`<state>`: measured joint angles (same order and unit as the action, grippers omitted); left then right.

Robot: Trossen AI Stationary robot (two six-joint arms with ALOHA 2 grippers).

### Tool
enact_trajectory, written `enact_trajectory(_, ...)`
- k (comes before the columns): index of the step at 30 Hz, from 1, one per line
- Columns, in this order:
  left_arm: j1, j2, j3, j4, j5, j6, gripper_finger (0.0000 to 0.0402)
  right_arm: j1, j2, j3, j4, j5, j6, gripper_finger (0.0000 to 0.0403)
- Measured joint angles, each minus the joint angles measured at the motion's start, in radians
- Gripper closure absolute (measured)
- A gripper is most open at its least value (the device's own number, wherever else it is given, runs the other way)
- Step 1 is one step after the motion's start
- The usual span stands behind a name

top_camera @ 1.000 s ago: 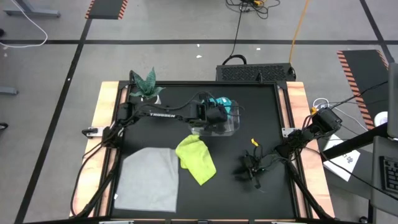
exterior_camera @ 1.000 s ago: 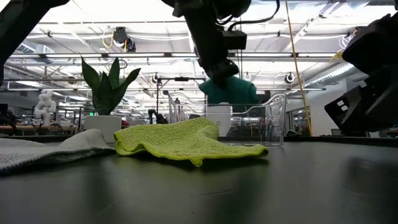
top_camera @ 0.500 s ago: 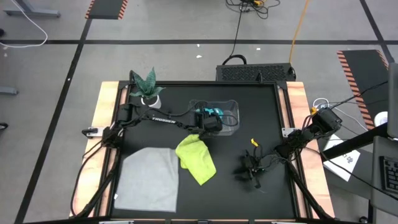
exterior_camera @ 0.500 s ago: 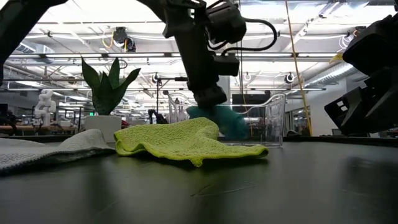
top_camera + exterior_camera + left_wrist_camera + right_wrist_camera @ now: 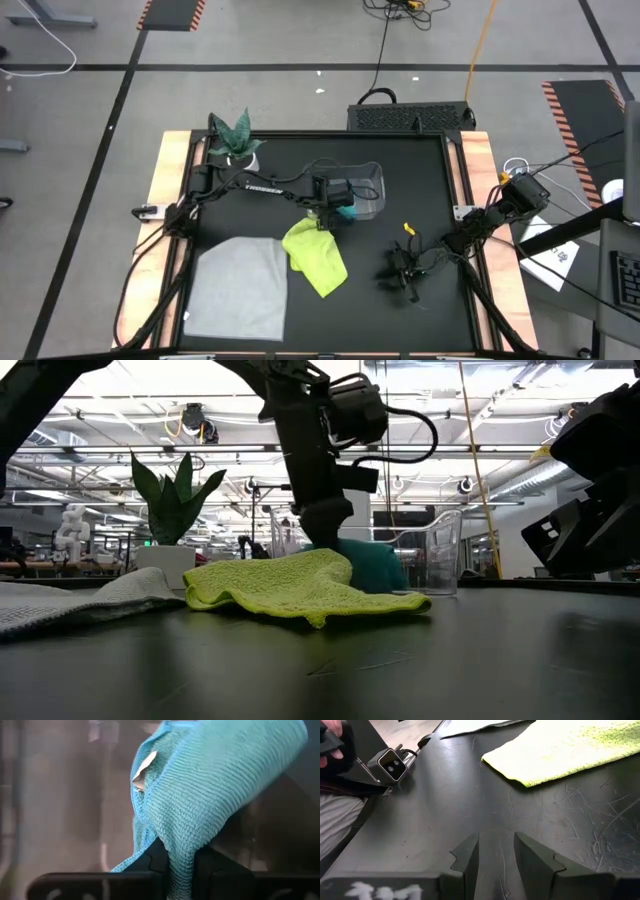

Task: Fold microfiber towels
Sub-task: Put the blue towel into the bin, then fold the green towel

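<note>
Teal blue microfiber towel [image 5: 210,795] hangs bunched, wider than tall, from the left gripper [image 5: 327,208], whose jaws pinch it beside the clear plastic bin [image 5: 368,190], above the crumpled yellow-green microfiber towel [image 5: 316,255]. The right gripper [image 5: 496,851], jaws apart, is held above the black table [image 5: 420,180].

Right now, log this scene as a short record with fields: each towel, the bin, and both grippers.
teal towel: pinched between the left gripper's fingers, lowered to the table beside the bin
left gripper: shut on the teal towel, at the yellow-green towel's far edge
yellow-green towel: crumpled, mid-table
grey towel: lying flat at the near left
clear bin: behind the teal towel
right gripper: open, holding nothing, low over bare table
</note>
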<state>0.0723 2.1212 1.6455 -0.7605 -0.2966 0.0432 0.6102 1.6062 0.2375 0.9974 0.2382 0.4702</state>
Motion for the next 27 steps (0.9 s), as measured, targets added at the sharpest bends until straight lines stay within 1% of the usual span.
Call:
enact_trajectory(2, 0.002, 0.000, 0.000, -0.009, 0.060, 0.002, 0.0330, -0.001, 0.000, 0.000, 0.000, 0.000, 0.000, 0.0289)
enact_trajectory(5, -0.001, 0.000, 0.000, -0.007, 0.077, 0.003, 0.0304, -0.002, 0.000, 0.000, 0.000, 0.000, 0.000, 0.0289)
enact_trajectory(12, -0.010, -0.027, 0.011, 0.006, 0.064, 0.028, 0.0246, -0.002, 0.000, 0.000, -0.001, 0.000, -0.001, 0.0289)
enact_trajectory(17, -0.023, -0.050, 0.045, -0.006, 0.061, 0.051, 0.0207, -0.002, 0.000, 0.000, -0.005, 0.000, -0.003, 0.0289)
enact_trajectory(19, -0.030, -0.074, 0.047, -0.012, 0.058, 0.072, 0.0193, -0.002, 0.001, 0.000, -0.002, 0.000, -0.003, 0.0289)
enact_trajectory(23, -0.047, -0.134, 0.048, -0.010, 0.017, 0.095, 0.0170, -0.006, 0.001, 0.000, 0.001, 0.000, 0.000, 0.0289)
enact_trajectory(27, -0.064, -0.214, 0.048, -0.044, 0.024, 0.117, 0.0161, -0.008, 0.001, 0.000, 0.006, 0.000, 0.005, 0.0289)
